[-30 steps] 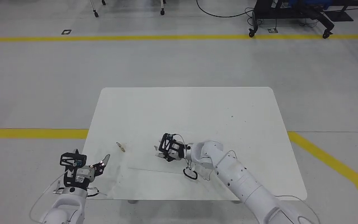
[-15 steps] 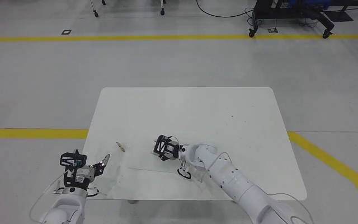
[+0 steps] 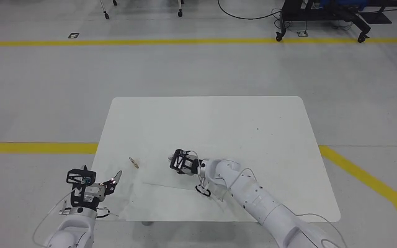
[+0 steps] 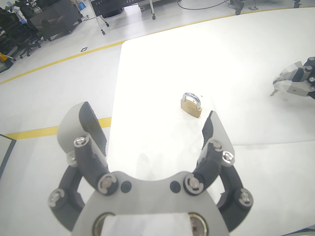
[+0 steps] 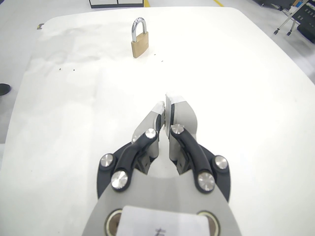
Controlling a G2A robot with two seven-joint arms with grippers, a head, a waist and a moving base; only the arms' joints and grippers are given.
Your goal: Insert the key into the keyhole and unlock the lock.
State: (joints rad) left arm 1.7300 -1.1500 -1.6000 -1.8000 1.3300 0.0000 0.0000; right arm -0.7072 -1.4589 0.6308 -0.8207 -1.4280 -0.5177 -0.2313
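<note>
The right end effector (image 5: pixel 165 100) is pinched together on a thin metal piece, I believe the key (image 5: pixel 164 114). It points at the padlock (image 5: pixel 139 42), near but apart, probably to line up the insertion. The left end effector (image 4: pixel 147 109) is on the padlock's other side with fingers wide apart, likely to steady it.

No print can be read — the stamped marks on the padlock (image 5: pixel 140 46) are too small.
</note>
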